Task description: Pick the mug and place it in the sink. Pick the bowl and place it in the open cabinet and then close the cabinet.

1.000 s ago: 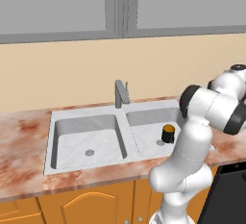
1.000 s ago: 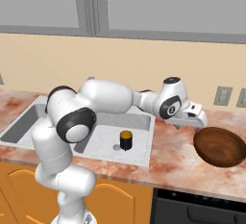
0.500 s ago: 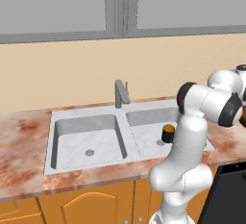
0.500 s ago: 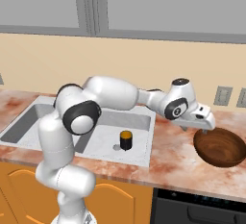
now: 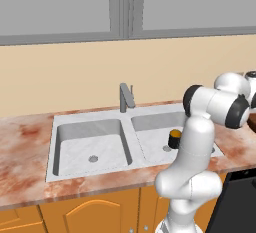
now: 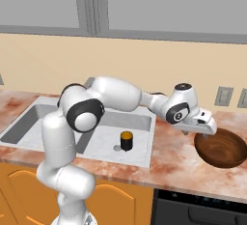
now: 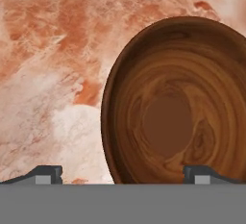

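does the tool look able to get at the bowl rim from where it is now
Probably yes. The tool is open and hovers just above the near rim of the bowl. In the hand view its tips straddle that rim, one over bare counter, one over the bowl's inside. Nothing lies between them.

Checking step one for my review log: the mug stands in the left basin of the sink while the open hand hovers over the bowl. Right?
Not quite. The mug stands in the right basin of the sink, as the left base view shows. The open hand does hover over the bowl.

Beige wall (image 5: pixel 60 82), grey window (image 5: pixel 125 4), marble counter (image 5: pixel 25 152), orange cupboards (image 5: pixel 85 214).
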